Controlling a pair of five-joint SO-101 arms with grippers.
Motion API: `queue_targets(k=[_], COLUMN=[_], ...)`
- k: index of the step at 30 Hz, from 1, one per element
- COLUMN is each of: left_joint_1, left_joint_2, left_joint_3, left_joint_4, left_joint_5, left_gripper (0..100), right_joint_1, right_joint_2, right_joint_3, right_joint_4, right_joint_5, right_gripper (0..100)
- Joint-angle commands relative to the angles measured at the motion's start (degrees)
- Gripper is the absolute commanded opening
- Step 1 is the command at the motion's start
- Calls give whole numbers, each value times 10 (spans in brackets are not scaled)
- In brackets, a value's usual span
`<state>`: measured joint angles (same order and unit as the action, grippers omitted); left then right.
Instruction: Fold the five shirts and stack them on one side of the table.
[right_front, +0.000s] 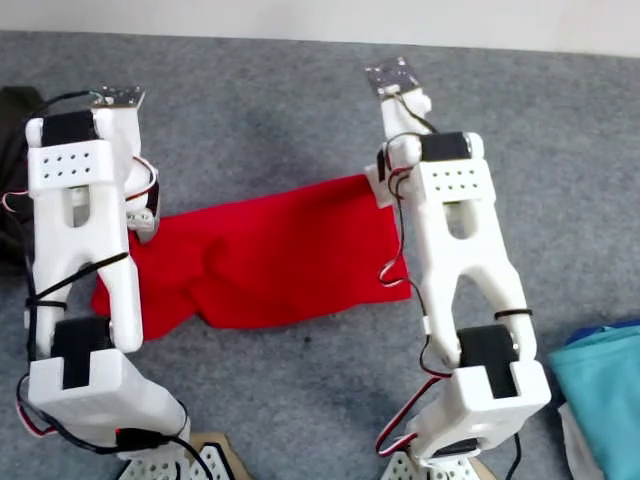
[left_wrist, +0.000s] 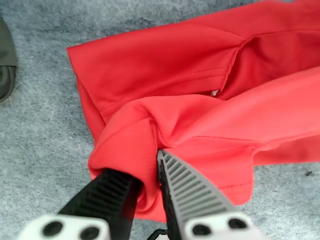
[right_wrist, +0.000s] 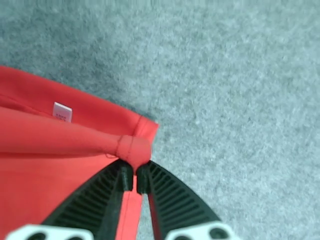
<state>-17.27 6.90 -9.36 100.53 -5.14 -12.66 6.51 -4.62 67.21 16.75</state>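
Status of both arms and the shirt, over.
Left end effector shut on red shirt. Right end effector shut on its corner. Teal cloth apart, aside.

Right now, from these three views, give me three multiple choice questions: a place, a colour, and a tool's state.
1. Where does the red shirt lie? A) over one arm B) between the arms C) in a box
2. The cloth at the high view's right edge is: A) yellow B) black C) teal
3. The right tool is: A) shut on the red shirt's corner B) open over bare table C) holding a cup
Answers: 1 B, it spreads between them; 2 C, teal shows there; 3 A, its fingers pinch the hem.
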Motion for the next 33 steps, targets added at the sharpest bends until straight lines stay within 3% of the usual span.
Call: queue_targets(k=[1,6,12,16,24,33], left_joint_1=[5,4,-22,-30,-96,-145], left_joint_2=[0,0,0,0,0,1], left_joint_3=[-14,28,70,72,71,85], left_joint_4=[5,4,4,4,-5,-10], left_joint_5=[-1,-4,-2,-2,21,18], left_gripper=[7,16,178,231,242,242], right_joint_1=[-23,-40,-47,-46,-45,-54], right_joint_2=[-6,-3,-2,-3,-3,-4], right_joint_3=[-15,-14,-10,-9,-9,-15], right_joint_4=[-9,-13,-14,-27,-29,-29], right_joint_5=[-4,-4,-4,-4,-5,-5], right_gripper=[7,7,7,7,111,112])
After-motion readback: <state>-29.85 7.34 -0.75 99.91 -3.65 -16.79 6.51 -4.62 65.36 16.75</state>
